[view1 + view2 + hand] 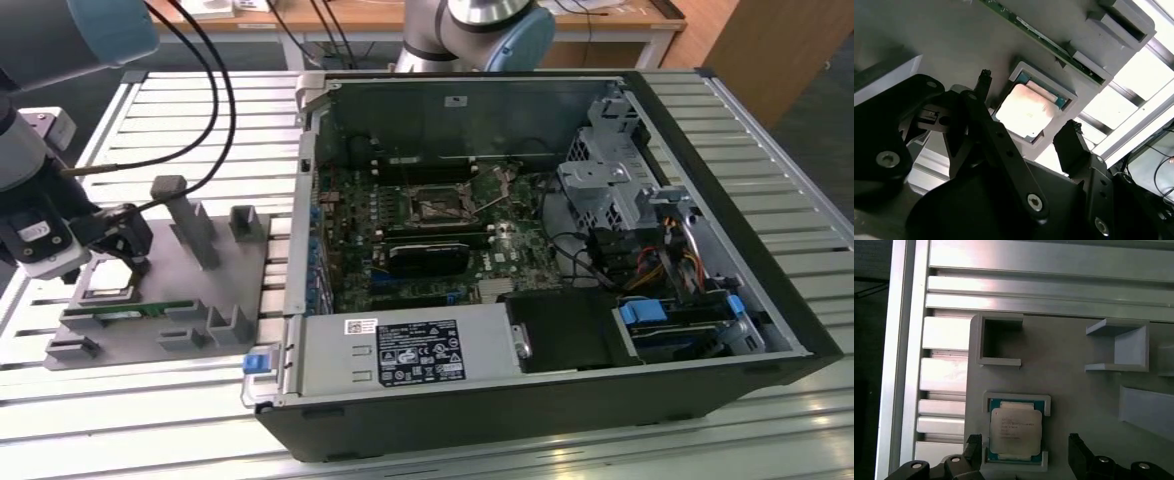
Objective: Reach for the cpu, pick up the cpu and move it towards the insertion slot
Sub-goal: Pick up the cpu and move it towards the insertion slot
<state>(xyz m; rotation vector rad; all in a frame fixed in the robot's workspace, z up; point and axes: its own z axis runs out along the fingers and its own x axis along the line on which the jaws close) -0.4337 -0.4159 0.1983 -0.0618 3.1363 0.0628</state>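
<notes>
The cpu (1016, 430) is a flat square chip with a silvery top. It lies in a shallow framed pocket of the grey fixture plate (1069, 385), outside the computer case. My gripper (1025, 445) is open and low over it, one black finger (974, 446) on each side and apart from the chip. In the second wrist view the cpu (1026, 110) shows between the fingers of the gripper (1027, 102). The exterior view has the gripper (120, 250) at the plate's left end, above the cpu (114, 280). The insertion slot (437, 208) is on the motherboard inside the case.
A green memory stick (127, 310) lies along the fixture plate (200, 290), which carries several upright grey posts (194, 225). The open computer case (534, 250) fills the exterior view's right, with a black block (427, 258) near the slot. All rests on a slatted metal table (160, 400).
</notes>
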